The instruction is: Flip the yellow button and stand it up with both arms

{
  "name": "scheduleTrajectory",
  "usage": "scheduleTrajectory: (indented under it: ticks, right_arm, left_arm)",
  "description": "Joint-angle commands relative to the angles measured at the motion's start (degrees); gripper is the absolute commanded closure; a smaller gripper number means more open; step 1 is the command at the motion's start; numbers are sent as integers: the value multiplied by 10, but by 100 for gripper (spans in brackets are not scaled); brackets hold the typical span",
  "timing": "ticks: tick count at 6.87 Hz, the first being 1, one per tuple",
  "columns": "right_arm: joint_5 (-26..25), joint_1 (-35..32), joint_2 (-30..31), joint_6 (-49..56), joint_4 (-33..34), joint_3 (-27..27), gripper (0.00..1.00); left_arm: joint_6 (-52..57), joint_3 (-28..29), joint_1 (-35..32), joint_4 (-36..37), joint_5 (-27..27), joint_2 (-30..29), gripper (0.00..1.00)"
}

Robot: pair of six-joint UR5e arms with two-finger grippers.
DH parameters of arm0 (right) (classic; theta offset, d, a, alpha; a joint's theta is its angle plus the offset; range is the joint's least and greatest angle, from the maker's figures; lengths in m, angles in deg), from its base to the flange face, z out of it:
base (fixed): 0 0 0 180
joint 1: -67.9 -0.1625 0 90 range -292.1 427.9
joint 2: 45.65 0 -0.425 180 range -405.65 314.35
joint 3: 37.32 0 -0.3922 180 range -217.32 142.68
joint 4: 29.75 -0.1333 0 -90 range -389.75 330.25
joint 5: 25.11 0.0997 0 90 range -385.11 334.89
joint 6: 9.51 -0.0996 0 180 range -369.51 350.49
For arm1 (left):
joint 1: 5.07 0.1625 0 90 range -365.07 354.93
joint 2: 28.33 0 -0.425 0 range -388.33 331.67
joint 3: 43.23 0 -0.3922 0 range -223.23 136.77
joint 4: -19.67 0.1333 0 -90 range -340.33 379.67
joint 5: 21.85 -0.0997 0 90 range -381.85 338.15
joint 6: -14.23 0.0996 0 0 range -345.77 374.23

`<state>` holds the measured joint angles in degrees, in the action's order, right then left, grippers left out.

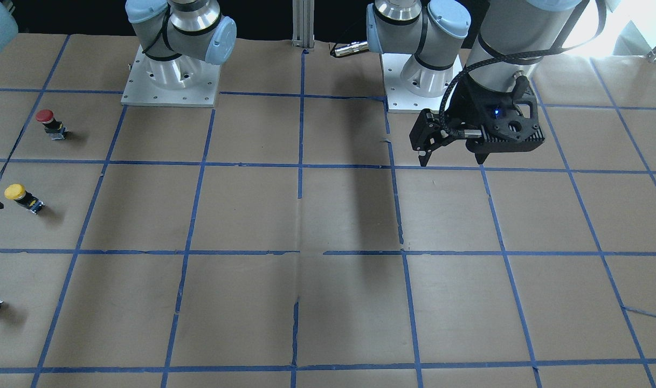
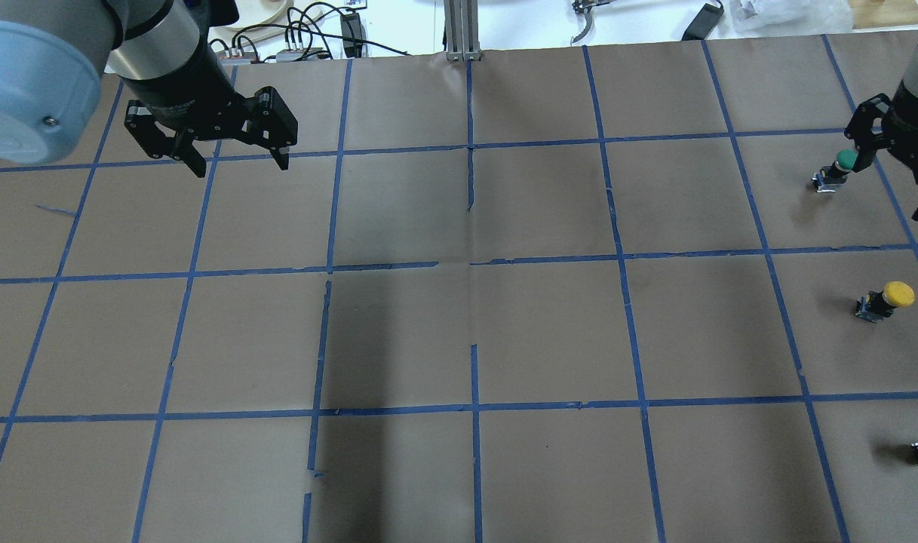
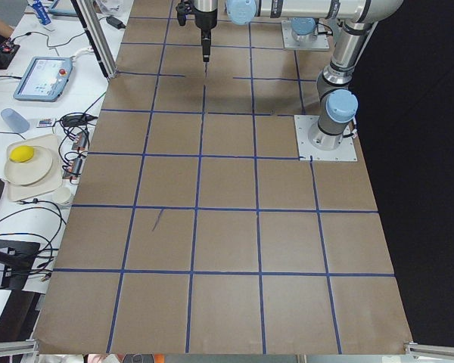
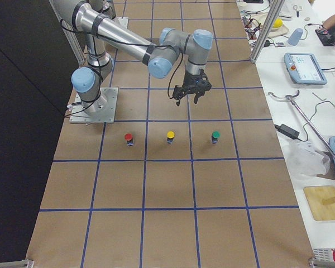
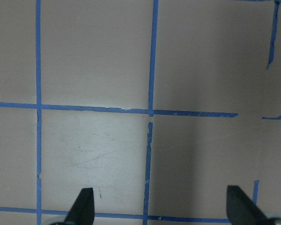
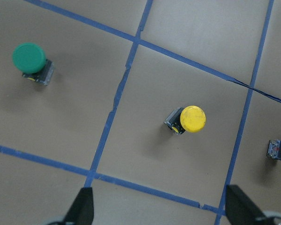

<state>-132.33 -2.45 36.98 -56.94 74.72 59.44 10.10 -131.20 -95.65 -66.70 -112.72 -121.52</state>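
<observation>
**Item 1: yellow button** (image 6: 187,120). Qty 1. Yellow mushroom cap on a black/silver base. Stands on its base w/ cap up, as the right-side view shows. Middle of a row of 3, btwn the red button (image 1: 48,121) and the green button (image 6: 30,60), well apart from each. Far left at mid-height in the front view, far right at mid-height in the overhead view. Nothing touches it.

**Item 2: right pincer** (image 6: 159,194). Fingers spread wide, nothing btwn them. Hangs above the surface (image 1: 252,215). In its wrist view the yellow button sits just right of ctr, above the fingertips in the frame, w/ the green button at upper left. In the overhead view it is at the right edge, beside the green button.

**Item 3: left pincer** (image 1: 453,160). Fingers spread, nothing held. Upper right of the front view, just below the arm's base plate. Upper left of the overhead view, far across the frame from the 3 buttons. Its wrist view shows only bare paper.

**Item 4: surface.** Brown paper, gridded w/ blue tape (image 1: 301,134).
</observation>
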Motion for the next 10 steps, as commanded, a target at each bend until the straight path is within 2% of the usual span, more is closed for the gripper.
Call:
scheduleTrajectory:
  ticks: [1,4,5,6,7,9,10]
  right_arm:
    - [32,-78,38,13,-47,-7,0]
    - [43,-173,56,23,-52,-10,0]
    - [45,-220,59,57,-67,-32,0]
    - [38,-245,60,86,-155,-72,0]
    - [52,-247,55,116,-183,-108,0]
    - [168,-239,53,262,-177,-117,0]
    - [175,-239,58,298,-177,-117,0]
  left_arm:
    - [0,3,1,0,0,0,0]
    - [1,4,3,0,-1,0,0]
    - [0,3,3,0,-1,0,0]
    - [0,4,3,0,-1,0,0]
    - [0,4,4,0,0,0,0]
    - [0,4,5,0,0,-1,0]
    - [0,4,5,0,0,-1,0]
